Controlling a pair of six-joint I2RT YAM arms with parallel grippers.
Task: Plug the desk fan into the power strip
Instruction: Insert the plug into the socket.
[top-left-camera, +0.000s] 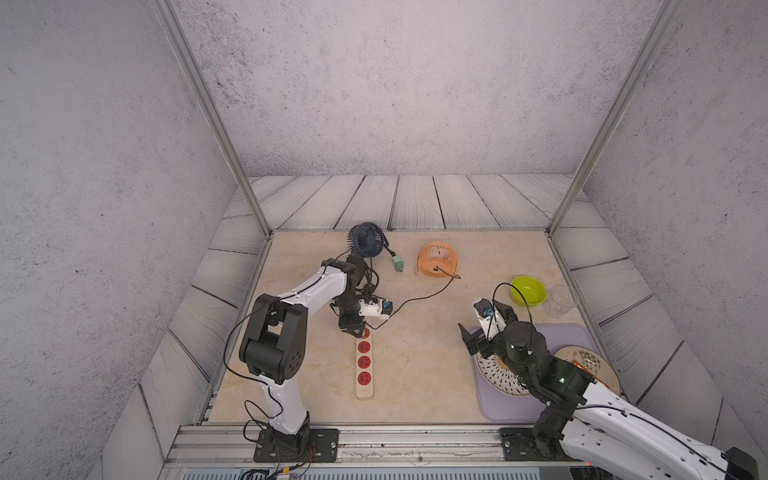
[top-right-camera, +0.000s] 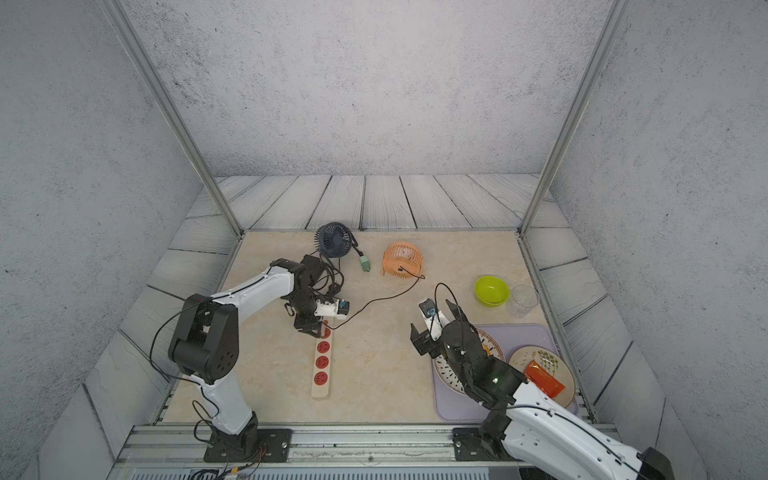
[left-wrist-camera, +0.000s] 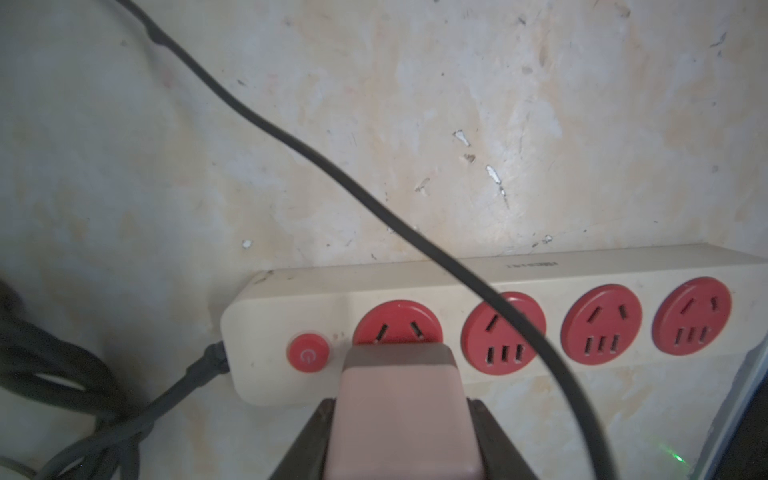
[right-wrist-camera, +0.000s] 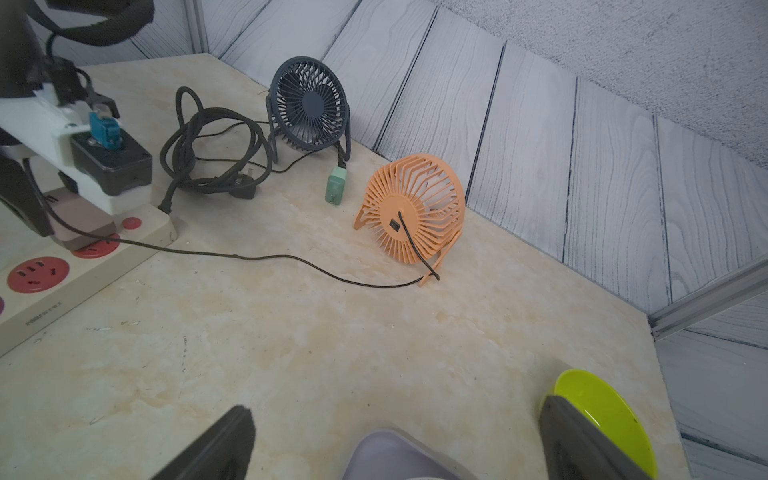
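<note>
Left gripper (left-wrist-camera: 399, 409), half-wide, clamps the pink plug (left-wrist-camera: 397, 374) — it sits over the strip (left-wrist-camera: 582, 272), on the end socket (left-wrist-camera: 397, 324) beside the button (left-wrist-camera: 308, 353).

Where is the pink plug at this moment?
In the left wrist view, the pink plug sits in the left gripper's jaws at the power strip's end socket, beside the red button.

Soft, even light in both top views; left wrist view dim, the plug (left-wrist-camera: 399, 419) blurred.
</note>
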